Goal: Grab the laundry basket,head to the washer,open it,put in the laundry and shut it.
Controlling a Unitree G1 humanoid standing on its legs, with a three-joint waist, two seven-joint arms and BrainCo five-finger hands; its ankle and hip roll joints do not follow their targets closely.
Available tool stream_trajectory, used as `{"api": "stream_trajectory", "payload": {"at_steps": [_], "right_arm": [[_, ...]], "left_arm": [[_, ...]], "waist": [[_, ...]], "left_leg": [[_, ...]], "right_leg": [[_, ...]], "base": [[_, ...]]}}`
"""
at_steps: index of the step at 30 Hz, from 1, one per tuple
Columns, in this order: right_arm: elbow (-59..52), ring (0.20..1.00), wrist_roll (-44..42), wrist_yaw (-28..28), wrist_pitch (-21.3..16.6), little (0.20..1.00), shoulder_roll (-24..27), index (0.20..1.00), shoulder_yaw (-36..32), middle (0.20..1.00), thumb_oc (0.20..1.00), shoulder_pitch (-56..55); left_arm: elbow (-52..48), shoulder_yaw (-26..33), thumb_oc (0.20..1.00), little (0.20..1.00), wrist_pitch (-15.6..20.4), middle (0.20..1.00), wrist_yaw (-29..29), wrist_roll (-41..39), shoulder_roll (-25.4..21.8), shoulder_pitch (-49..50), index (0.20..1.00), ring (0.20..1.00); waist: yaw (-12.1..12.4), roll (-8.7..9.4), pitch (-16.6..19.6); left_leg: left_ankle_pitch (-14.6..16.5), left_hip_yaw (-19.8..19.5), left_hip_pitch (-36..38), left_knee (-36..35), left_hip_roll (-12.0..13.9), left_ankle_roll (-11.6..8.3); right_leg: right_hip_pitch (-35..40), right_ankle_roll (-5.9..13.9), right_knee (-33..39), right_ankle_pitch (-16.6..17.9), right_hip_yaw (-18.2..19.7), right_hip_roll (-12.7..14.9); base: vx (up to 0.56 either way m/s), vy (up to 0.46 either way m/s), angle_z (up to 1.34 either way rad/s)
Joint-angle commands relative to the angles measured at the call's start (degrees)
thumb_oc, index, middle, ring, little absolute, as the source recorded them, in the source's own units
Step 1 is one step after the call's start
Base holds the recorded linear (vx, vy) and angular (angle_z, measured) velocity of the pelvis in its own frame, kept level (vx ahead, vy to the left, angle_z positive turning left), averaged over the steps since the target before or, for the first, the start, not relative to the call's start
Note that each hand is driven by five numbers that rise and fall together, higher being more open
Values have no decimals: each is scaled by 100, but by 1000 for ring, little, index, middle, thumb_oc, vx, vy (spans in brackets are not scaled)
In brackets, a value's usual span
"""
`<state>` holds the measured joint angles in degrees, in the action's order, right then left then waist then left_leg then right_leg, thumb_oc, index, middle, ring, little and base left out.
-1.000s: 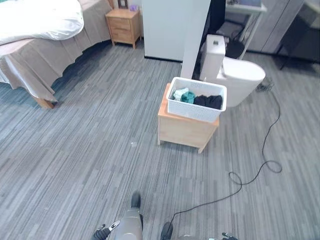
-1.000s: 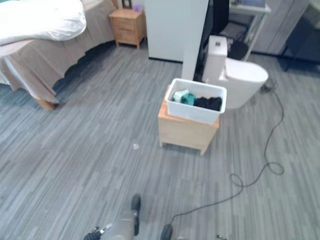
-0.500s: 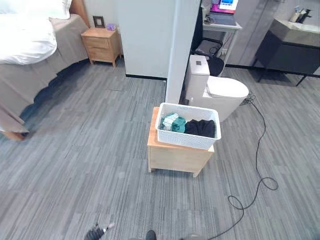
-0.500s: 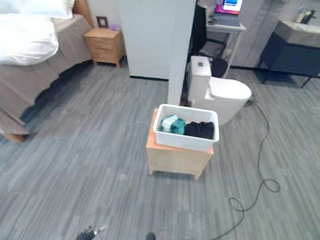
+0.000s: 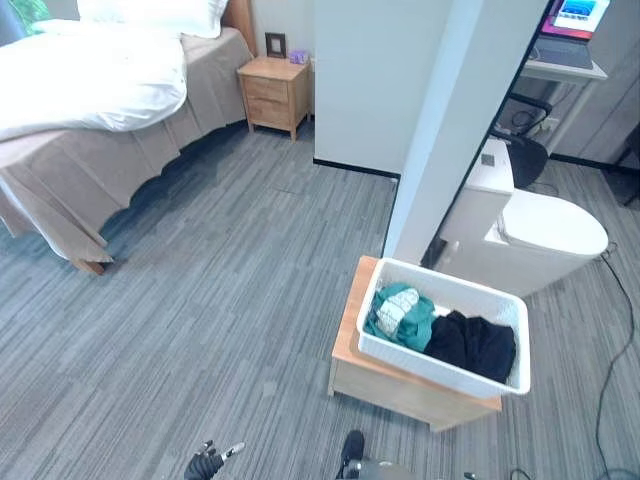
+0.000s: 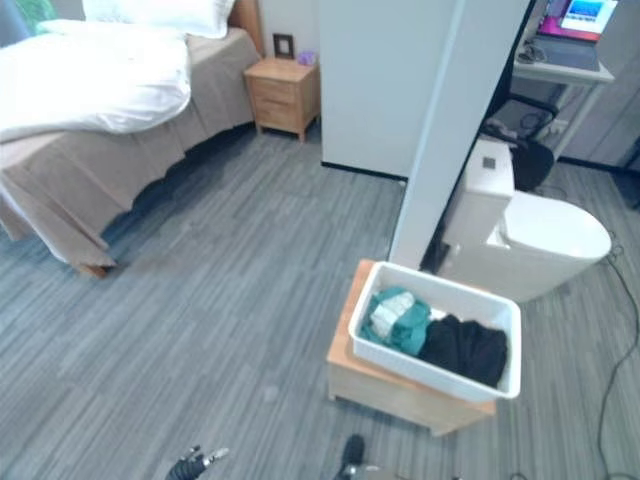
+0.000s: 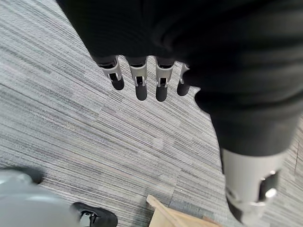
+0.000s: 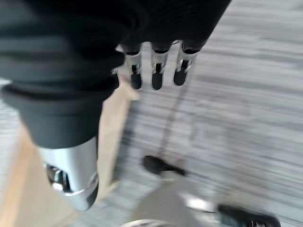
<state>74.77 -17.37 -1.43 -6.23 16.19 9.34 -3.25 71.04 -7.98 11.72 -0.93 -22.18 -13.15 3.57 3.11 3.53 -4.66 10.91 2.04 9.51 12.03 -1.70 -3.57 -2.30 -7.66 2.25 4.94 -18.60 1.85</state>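
A white laundry basket point(image 5: 432, 366) stands on a low wooden stand point(image 5: 392, 386) at the lower right of the eye views. A teal and pale garment point(image 5: 399, 313) lies in it beside black clothes point(image 5: 474, 346). My left hand point(image 7: 140, 86) hangs open over the grey floor with straight fingers, and a corner of the stand point(image 7: 166, 216) shows past it. It also peeks in at the bottom edge of the left eye view point(image 5: 206, 463). My right hand point(image 8: 156, 76) hangs open too, with the stand's wood point(image 8: 110, 124) close beside it. Both hands are apart from the basket.
A white toilet point(image 5: 547, 234) sits just behind the basket, beside a pale wall pillar point(image 5: 452, 130). A bed point(image 5: 90, 95) and a wooden nightstand point(image 5: 276, 92) stand at the far left. A desk with a laptop point(image 5: 580, 16) is at the top right.
The whole picture has shifted, so the camera has moved: the basket and stand now show nearer, at the lower right. The things themselves have not moved. Both hands still hang low.
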Motion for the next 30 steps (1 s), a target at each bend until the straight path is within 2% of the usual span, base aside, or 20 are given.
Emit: {"api": "stream_trajectory", "payload": {"at_steps": [1, 2, 3, 4, 5, 6, 8, 12, 15, 16, 18, 19, 20, 22, 24, 25, 26, 27, 29, 30], "right_arm": [[25, 1000, -363, 87, -64, 1000, 110, 1000, -52, 1000, 1000, -16], [211, 1000, -913, 373, -161, 1000, 382, 1000, -544, 1000, 1000, 128], [211, 1000, -913, 373, -161, 1000, 384, 1000, -544, 1000, 1000, 127], [278, 1000, -1019, 427, -169, 1000, 501, 1000, -707, 1000, 1000, 151], [471, 1000, -1205, 554, -186, 1000, 715, 1000, -1005, 1000, 1000, 170], [475, 1000, -1206, 552, -188, 1000, 718, 1000, -1007, 1000, 1000, 168], [773, 1000, -1407, 692, -186, 1000, 995, 1000, -1377, 1000, 1000, 232], [1185, 1000, -1772, 707, -23, 1000, 1392, 1000, -1896, 1000, 1000, 305], [1129, 1000, -1791, 815, -30, 1000, 1520, 1000, -1877, 1000, 1000, 566], [1001, 1000, -1664, 894, 26, 1000, 1550, 1000, -1770, 1000, 1000, 794], [937, 1000, -1657, 891, 40, 1000, 1540, 1000, -1731, 1000, 1000, 847], [781, 1000, -1678, 885, 25, 1000, 1581, 1000, -1783, 1000, 1000, 806], [779, 1000, -1678, 887, 26, 1000, 1580, 1000, -1785, 1000, 1000, 806], [350, 1000, -1674, 916, -46, 1000, 1657, 1000, -1885, 1000, 1000, 685], [47, 1000, -1584, 953, -84, 1000, 1689, 1000, -1907, 1000, 1000, 628], [-716, 1000, -1237, 1092, -122, 1000, 1781, 1000, -1947, 1000, 1000, 506], [-737, 1000, -1229, 1102, -112, 1000, 1774, 1000, -1951, 1000, 1000, 490], [-1627, 1000, -837, 1247, -107, 1000, 1967, 1000, -2119, 1000, 1000, 270], [-2320, 1000, -568, 1389, -117, 1000, 2150, 1000, -2302, 1000, 1000, 123], [-2346, 1000, -559, 1396, -102, 1000, 2145, 1000, -2315, 1000, 1000, 103]], "left_arm": [[-69, 86, 1000, 1000, 147, 1000, 17, -189, -239, -379, 1000, 1000], [-691, 94, 1000, 1000, 220, 1000, -38, -654, -218, -440, 1000, 1000], [-691, 94, 1000, 1000, 220, 1000, -38, -654, -216, -438, 1000, 1000], [-1011, 27, 1000, 1000, 240, 1000, -14, -668, -241, -364, 1000, 1000], [-1495, -173, 1000, 1000, 211, 1000, 40, -646, -347, -279, 1000, 1000], [-1503, -176, 1000, 1000, 206, 1000, 37, -645, -346, -274, 1000, 1000], [-2134, -366, 1000, 1000, 169, 1000, 142, -765, -420, -90, 1000, 1000], [-2827, -590, 1000, 1000, 84, 1000, 334, -705, -681, 57, 1000, 1000], [-3121, -591, 1000, 1000, 80, 1000, 288, -726, -791, 53, 1000, 1000], [-3368, -512, 1000, 1000, 17, 1000, 267, -726, -923, 83, 1000, 1000], [-3474, -471, 1000, 1000, -4, 1000, 244, -782, -980, 104, 1000, 1000], [-3521, -467, 1000, 1000, 10, 1000, 194, -805, -1069, 75, 1000, 1000], [-3521, -467, 1000, 1000, 11, 1000, 194, -804, -1070, 72, 1000, 1000], [-3649, -447, 1000, 1000, 37, 1000, 174, -756, -1128, 69, 1000, 1000], [-3757, -414, 1000, 1000, 51, 1000, 141, -720, -1163, 85, 1000, 1000], [-4077, -266, 1000, 1000, 13, 1000, 169, -675, -1240, 236, 1000, 1000], [-4090, -264, 1000, 1000, 5, 1000, 168, -674, -1245, 249, 1000, 1000], [-4360, -162, 1000, 1000, -85, 1000, 176, -604, -1312, 405, 1000, 1000], [-4546, -102, 1000, 1000, -142, 1000, 186, -525, -1322, 468, 1000, 1000], [-4553, -106, 1000, 1000, -147, 1000, 185, -524, -1321, 474, 1000, 1000]], "waist": [[-186, 23, -73], [-113, 83, -344], [-97, 73, -361], [-73, 68, -351], [-27, -12, -332], [-25, -9, -326], [-29, -212, -220], [4, -310, -132], [127, -407, -187], [314, -499, -234], [337, -551, -259], [199, -540, -272], [199, -536, -263], [59, -462, -230], [29, -395, -210], [13, -315, -142], [4, -316, -135], [-35, -281, -65], [-76, -306, -43], [-83, -315, -47]], "left_leg": [[-355, -336, -932, 244, 360, 30], [-441, -494, -1709, 740, 455, 43], [-420, -483, -1690, 755, 471, 39], [-509, -525, -1735, 425, 461, 40], [-938, -605, -1976, -288, 440, 6], [-960, -603, -1959, -329, 438, 5], [-1037, -509, -1718, -872, 552, 14], [-842, -361, -1583, -790, 374, 124], [-725, -179, -1449, -806, 338, 249], [-668, 148, -1366, -834, 490, 315], [-674, 232, -1289, -870, 576, 321], [-720, 118, -1215, -975, 602, 333], [-737, 119, -1228, -985, 597, 336], [-739, 67, -1224, -973, 612, 291], [-753, 30, -1251, -963, 661, 239], [-859, 29, -1277, -981, 824, 108], [-864, 19, -1277, -987, 829, 103], [-1085, -44, -1289, -1113, 1160, -89], [-1225, -78, -1250, -1257, 1368, -180], [-1235, -92, -1238, -1274, 1377, -187]], "right_leg": [[-19, 1153, -586, -715, 85, 502], [238, 1037, -387, -846, 56, 388], [256, 1034, -388, -850, 70, 374], [322, 1074, -262, -837, 81, 360], [394, 1123, -120, -857, 76, 303], [391, 1122, -119, -858, 77, 307], [415, 1148, -167, -901, 164, 278], [388, 1254, -246, -794, 327, 507], [195, 1387, -458, -696, 458, 620], [70, 1458, -749, -677, 23, 819], [51, 1482, -944, -694, -117, 947], [44, 1577, -984, -597, 367, 1038], [32, 1577, -973, -582, 367, 1040], [50, 1697, -783, -366, 1055, 1105], [118, 1692, -656, -465, 1145, 1062], [235, 1696, -466, -571, 1010, 1000], [241, 1692, -459, -569, 999, 994], [350, 1609, -312, -717, 847, 728], [479, 1548, -226, -830, 702, 534], [495, 1542, -219, -830, 688, 523]], "base": [[90, -347, -44], [32, -238, -39], [80, -178, -8], [111, 49, 6], [112, 48, -22], [119, 83, -26], [112, 117, -8], [104, 169, -53], [-31, 119, -65], [-122, 75, -115], [-43, -54, -123], [-18, -96, -98], [-13, -104, -53], [-18, -168, 25], [-22, -291, 15], [-18, -326, 24], [-35, -497, 17], [-26, -390, 10], [-27, -347, 11], [-35, -228, 14]]}}
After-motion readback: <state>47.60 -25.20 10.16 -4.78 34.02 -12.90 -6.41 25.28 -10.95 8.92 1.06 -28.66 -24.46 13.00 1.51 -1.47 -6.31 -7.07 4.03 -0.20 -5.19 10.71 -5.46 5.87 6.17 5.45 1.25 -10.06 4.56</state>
